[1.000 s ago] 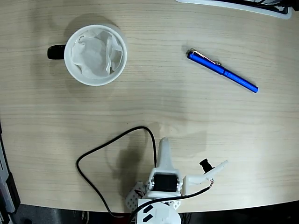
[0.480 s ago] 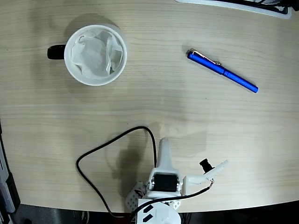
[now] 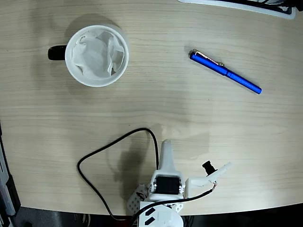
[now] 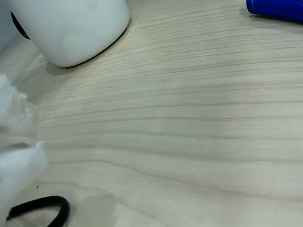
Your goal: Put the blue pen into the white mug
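pincer (image 3: 166, 150): closed | blue pen (image 4: 274, 9): cut off, wrist view | white mug (image 4: 71, 28): top cropped

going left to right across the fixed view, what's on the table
mug → black cable → arm → pen

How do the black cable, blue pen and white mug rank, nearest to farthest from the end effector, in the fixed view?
1. Black cable, just left of the end effector.
2. Blue pen, upper right, and white mug, upper left: too close to call.
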`<action>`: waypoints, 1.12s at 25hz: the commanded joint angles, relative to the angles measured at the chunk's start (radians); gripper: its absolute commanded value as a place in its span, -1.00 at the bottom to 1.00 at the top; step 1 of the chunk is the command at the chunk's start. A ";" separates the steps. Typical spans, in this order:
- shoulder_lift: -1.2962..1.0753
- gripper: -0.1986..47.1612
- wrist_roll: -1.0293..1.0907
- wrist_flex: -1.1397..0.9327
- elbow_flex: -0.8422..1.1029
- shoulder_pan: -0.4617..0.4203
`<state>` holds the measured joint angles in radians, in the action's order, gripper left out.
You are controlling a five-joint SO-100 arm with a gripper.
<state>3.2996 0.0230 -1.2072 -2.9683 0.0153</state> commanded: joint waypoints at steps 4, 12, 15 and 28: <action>0.057 -0.99 0.000 -0.035 -0.009 0.000; 0.058 -0.99 -0.005 -0.035 -0.009 0.005; 0.058 -0.99 -0.005 -0.035 -0.009 0.005; -0.055 -0.99 0.000 0.066 0.031 0.048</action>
<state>3.2827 0.0184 -1.1612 -2.9683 0.0430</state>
